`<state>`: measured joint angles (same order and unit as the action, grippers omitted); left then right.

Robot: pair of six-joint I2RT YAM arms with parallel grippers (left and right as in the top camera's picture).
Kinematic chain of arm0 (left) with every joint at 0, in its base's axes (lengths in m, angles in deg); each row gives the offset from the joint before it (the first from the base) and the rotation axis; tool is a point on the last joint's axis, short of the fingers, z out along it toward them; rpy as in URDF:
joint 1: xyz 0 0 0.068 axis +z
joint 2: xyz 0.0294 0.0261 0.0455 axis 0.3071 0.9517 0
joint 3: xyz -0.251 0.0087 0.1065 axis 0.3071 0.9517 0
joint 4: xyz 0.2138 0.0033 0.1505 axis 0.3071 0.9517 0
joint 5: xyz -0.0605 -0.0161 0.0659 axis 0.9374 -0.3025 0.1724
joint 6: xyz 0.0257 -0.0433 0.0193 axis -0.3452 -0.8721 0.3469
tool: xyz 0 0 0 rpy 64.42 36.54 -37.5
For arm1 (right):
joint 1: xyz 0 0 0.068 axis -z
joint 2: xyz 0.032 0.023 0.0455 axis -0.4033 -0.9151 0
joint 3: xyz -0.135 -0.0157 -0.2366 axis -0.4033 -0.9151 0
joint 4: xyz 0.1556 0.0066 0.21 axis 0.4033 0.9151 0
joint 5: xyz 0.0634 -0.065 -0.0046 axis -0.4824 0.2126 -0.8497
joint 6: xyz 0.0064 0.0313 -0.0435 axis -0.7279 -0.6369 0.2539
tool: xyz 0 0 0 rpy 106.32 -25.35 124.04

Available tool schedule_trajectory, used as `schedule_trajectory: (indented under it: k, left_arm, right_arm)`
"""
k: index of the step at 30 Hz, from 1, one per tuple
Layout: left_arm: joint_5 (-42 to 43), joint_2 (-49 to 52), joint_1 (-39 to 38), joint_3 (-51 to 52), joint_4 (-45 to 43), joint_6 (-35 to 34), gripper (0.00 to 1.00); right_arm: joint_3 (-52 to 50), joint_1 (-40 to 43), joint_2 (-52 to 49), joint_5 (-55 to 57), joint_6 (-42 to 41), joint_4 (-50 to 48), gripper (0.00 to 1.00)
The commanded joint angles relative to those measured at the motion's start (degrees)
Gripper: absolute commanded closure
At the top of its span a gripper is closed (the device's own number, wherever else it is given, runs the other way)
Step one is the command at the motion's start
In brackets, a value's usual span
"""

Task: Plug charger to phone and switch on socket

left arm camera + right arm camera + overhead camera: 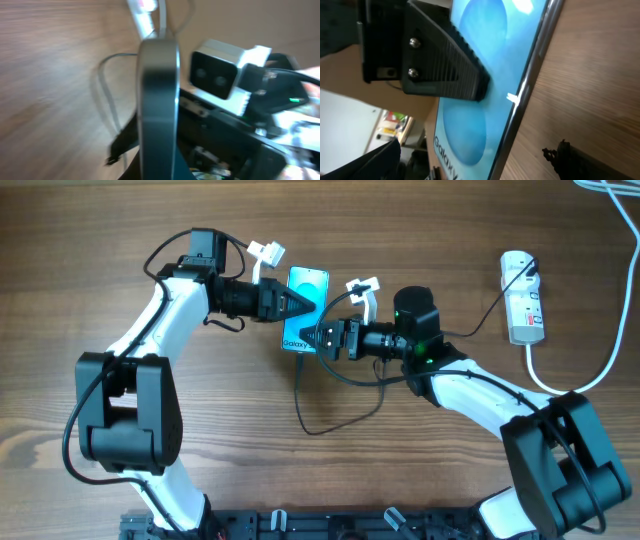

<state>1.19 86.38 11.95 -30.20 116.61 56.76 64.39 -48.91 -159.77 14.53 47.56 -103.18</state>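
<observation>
The phone [308, 292], its cyan screen lit, is held up above the table's middle. My left gripper [298, 305] is shut on it; the left wrist view shows it edge-on [159, 100] and blurred. In the right wrist view one left finger [445, 70] presses on the screen [480, 100]. My right gripper [322, 340] is at the phone's "Galaxy" end, jaws [470, 167] apart and holding nothing. The charger cable [302, 395] runs from that end and loops across the table. Its black plug [531, 272] sits in the socket [524, 298] at the far right.
The socket's thick white lead [610, 360] curves along the right edge of the table. The right arm's white camera block [220, 75] is close in front of the left wrist. Both arm bases stand at the front edge.
</observation>
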Motion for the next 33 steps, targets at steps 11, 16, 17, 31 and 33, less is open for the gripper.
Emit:
schedule_trajectory:
  k: [11, 16, 17, 31, 33]
  left_arm:
    - [-38.05, -0.66, -0.33, 0.15, -1.92, -17.38, 0.96]
    - [-46.93, -0.55, -3.37, 0.15, -2.36, -22.84, 0.96]
    - [-48.28, -0.5, -3.93, 0.15, -2.56, -23.93, 0.96]
    - [-56.74, 3.1, -11.87, 0.15, -4.9, -29.75, 0.9]
    - [-56.76, 3.13, -11.87, 0.15, -5.03, -29.77, 0.92]
  right_arm:
    - [0.48, -0.28, 0.79, 25.05, 2.54, 20.68, 0.0]
    - [0.46, -0.31, 0.79, 32.26, 2.56, 28.57, 0.0]
    - [0.46, -0.31, 0.79, 32.33, 2.51, 29.09, 0.0]
    - [0.44, -0.28, 0.79, 32.37, 2.54, 27.93, 0.0]
    - [0.44, -0.31, 0.79, 32.37, 2.54, 27.96, 0.0]
